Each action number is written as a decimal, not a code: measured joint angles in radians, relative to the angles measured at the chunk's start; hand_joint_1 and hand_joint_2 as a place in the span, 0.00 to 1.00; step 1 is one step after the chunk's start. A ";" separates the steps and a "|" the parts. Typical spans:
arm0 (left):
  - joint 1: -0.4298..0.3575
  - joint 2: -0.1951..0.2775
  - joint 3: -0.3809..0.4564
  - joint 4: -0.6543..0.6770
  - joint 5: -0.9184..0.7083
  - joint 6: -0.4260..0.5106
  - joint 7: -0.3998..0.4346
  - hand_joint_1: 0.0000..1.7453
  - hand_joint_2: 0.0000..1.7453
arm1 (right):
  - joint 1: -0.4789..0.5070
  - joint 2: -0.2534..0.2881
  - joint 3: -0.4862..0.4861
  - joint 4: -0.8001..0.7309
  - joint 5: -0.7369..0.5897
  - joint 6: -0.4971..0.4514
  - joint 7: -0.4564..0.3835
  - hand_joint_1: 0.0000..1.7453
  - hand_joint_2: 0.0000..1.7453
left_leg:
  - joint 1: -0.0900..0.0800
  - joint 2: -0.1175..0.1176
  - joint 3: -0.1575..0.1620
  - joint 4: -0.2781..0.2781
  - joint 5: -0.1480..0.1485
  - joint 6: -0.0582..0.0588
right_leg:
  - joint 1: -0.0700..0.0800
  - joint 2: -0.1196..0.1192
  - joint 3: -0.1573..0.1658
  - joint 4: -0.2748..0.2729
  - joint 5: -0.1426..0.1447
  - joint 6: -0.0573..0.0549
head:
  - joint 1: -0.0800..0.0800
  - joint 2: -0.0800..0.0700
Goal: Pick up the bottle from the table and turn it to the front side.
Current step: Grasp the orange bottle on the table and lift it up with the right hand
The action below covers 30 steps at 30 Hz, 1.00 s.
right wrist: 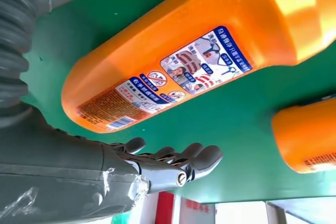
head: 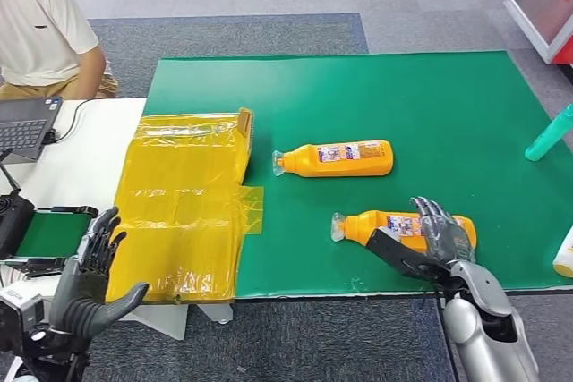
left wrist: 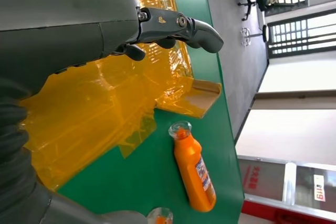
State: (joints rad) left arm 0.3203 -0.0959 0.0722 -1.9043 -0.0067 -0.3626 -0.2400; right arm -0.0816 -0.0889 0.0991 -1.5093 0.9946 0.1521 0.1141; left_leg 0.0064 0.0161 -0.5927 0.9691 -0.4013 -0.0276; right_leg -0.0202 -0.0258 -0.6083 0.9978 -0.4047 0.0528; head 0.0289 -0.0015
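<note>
I have the right hand [head: 442,237] at the near edge of the green surface [head: 439,114], fingers spread over the body of the nearer orange bottle [head: 398,226], which lies on its side with its clear cap toward the surface's middle; from the right wrist camera the bottle sits between thumb and fingers with daylight around it, so I judge the hand released, not yet clamped. My left hand [head: 91,279] hangs off the near-left corner, fingers apart and holding nothing, beside the yellow plastic sheet [head: 183,212]. My worry is the roundness: if the fingers close off-centre the bottle could roll toward the near edge and drop, or skid into the second orange bottle [head: 334,159] lying further in. The smooth plastic could also slip as I rotate it. I cannot tell from the head camera whether the fingertips touch the bottle, since the hand covers its far end. The label print is too small to read, so which face counts as front is a guess. A teal bottle [head: 551,134] is cut off at the right edge.
</note>
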 joint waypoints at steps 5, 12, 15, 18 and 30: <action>0.000 0.001 -0.011 0.000 -0.002 -0.001 0.000 0.00 1.00 | -0.009 0.000 0.003 0.003 0.030 -0.011 -0.018 0.00 1.00 | 0.000 0.000 0.000 0.000 0.000 0.000 | 0.000 0.000 0.000 0.000 0.000 0.000 | 0.000 0.000; -0.004 0.001 -0.012 0.000 -0.004 -0.010 -0.004 0.00 1.00 | -0.032 0.001 0.017 0.007 0.154 0.013 0.010 0.00 1.00 | 0.000 0.000 0.000 0.000 0.000 0.000 | 0.000 0.000 0.000 0.000 0.000 0.000 | 0.000 0.000; -0.006 0.001 -0.012 0.000 -0.004 -0.014 -0.007 0.00 1.00 | -0.040 0.000 0.020 0.017 0.184 0.015 0.014 0.00 1.00 | 0.000 0.000 0.000 0.000 0.000 0.000 | 0.000 0.000 0.000 0.000 0.000 0.000 | 0.000 0.000; -0.007 0.002 -0.013 0.000 -0.004 -0.015 -0.011 0.00 1.00 | -0.047 -0.001 0.021 0.033 0.226 0.016 0.017 0.00 1.00 | 0.000 0.000 0.000 0.000 0.000 0.000 | 0.000 0.000 0.000 0.000 0.000 0.000 | 0.000 0.000; -0.014 0.003 -0.021 0.000 -0.015 -0.016 -0.021 0.00 1.00 | -0.094 -0.022 0.016 0.134 0.425 0.050 0.045 0.00 1.00 | 0.000 0.000 0.000 0.000 0.000 0.000 | 0.000 0.000 0.000 0.000 0.000 0.000 | 0.000 0.000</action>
State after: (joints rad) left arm 0.3063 -0.0930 0.0509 -1.9039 -0.0214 -0.3785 -0.2609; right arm -0.1753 -0.1108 0.1151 -1.3755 1.4193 0.2019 0.1593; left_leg 0.0064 0.0161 -0.5927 0.9692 -0.4013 -0.0275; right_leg -0.0203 -0.0257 -0.6087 0.9977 -0.4047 0.0529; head 0.0288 -0.0015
